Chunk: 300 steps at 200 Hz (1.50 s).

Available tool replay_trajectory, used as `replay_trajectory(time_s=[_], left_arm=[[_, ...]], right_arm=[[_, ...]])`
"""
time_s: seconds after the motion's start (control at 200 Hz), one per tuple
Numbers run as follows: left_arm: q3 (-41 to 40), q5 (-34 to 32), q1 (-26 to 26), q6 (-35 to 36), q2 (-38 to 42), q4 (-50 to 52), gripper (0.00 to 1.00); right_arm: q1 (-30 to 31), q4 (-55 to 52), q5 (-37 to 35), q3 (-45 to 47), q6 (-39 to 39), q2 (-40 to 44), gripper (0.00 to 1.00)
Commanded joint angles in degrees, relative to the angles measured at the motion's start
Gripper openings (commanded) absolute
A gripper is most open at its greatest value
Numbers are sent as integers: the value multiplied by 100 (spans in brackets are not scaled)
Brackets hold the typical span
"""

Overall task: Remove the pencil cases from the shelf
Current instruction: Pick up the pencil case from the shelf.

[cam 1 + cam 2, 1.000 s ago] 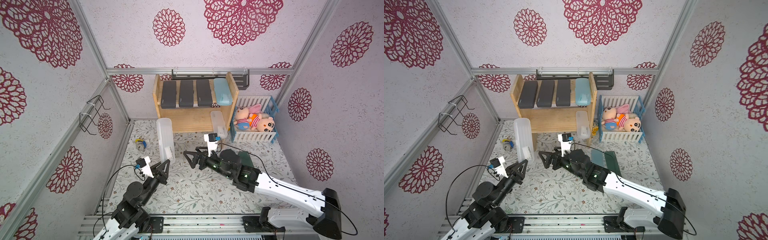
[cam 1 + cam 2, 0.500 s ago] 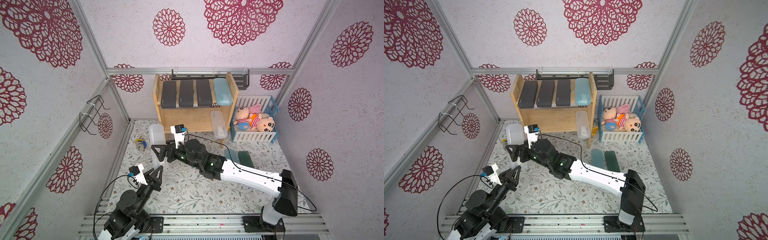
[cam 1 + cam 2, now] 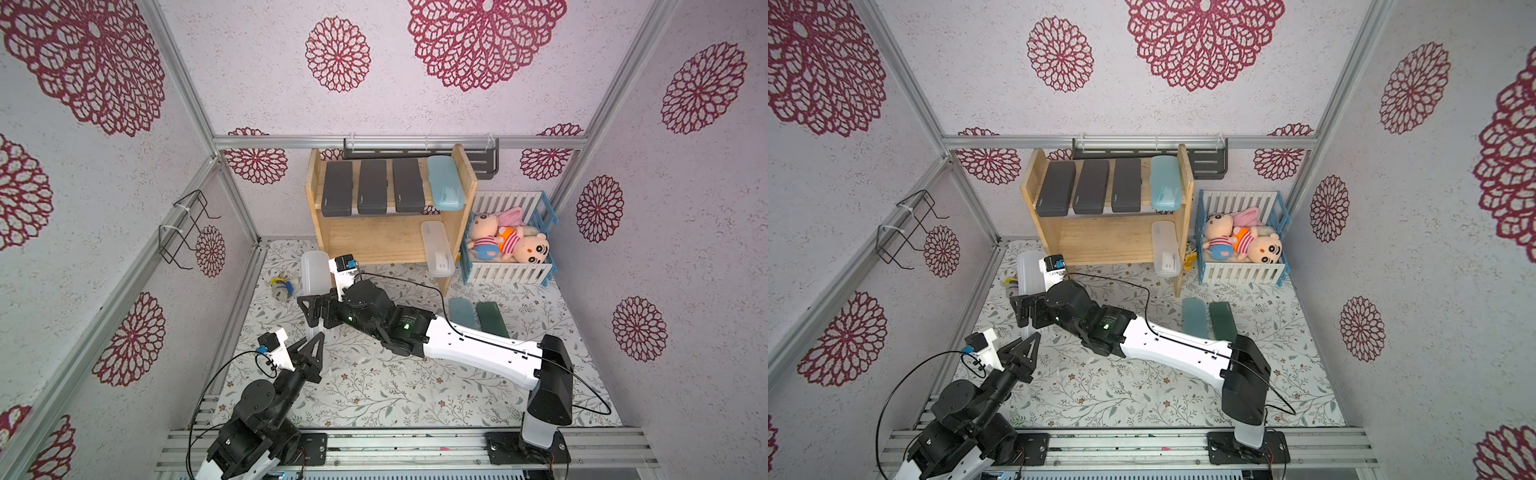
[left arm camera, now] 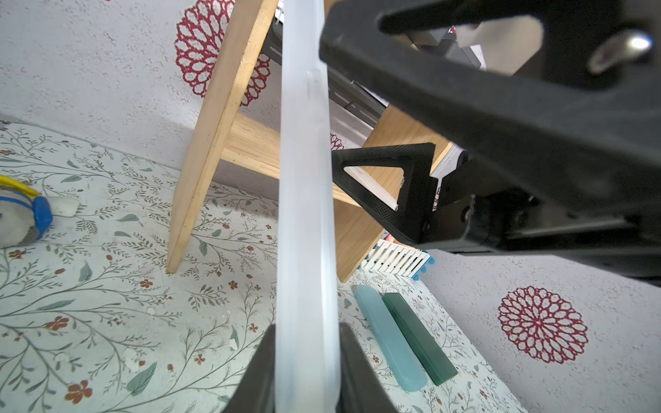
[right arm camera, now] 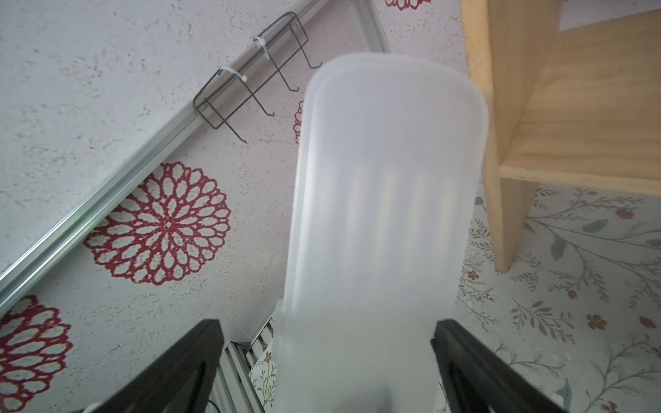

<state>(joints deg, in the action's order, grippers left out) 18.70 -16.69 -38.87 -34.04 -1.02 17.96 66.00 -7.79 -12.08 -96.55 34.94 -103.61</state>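
Right arm (image 3: 478, 349), centre to lower right of the frame in a top view, is showing a white shell link between black joint housings. A small green light (image 3: 351, 319) is glowing on its black wrist. Left arm (image 3: 266, 399), lower left, is showing mostly black. Each is carrying a white wrist camera mount (image 3: 341, 272) with a blue connector and is trailing a thin black cable (image 3: 441, 293). Left gripper (image 3: 319, 335) and right gripper (image 3: 306, 311) are showing black triangular cut-out fingers.

Five pencil cases (image 3: 372, 187) on shelf (image 3: 374, 243), frosted one (image 3: 311, 274) lying flat
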Motion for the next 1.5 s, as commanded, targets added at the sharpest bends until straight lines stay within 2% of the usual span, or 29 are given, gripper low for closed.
replay_trajectory(time_s=[0.0,0.43,0.981,1.296,1.496], left_arm=[[186,108,-67,126,87,-162,0],[218,271,-67,134,92,-244,0],[183,305,-68,100,86,-276,0],[118,298,-65,91,86,-353,0],[92,313,-73,81,84,-375,1]], right_arm=[[27,32,-125,1,-87,104,99],[-147,914,815,724,102,352,98],[-328,1043,786,1067,212,661,99],[-419,1061,782,1085,258,671,89],[-437,1096,777,1171,284,667,78]])
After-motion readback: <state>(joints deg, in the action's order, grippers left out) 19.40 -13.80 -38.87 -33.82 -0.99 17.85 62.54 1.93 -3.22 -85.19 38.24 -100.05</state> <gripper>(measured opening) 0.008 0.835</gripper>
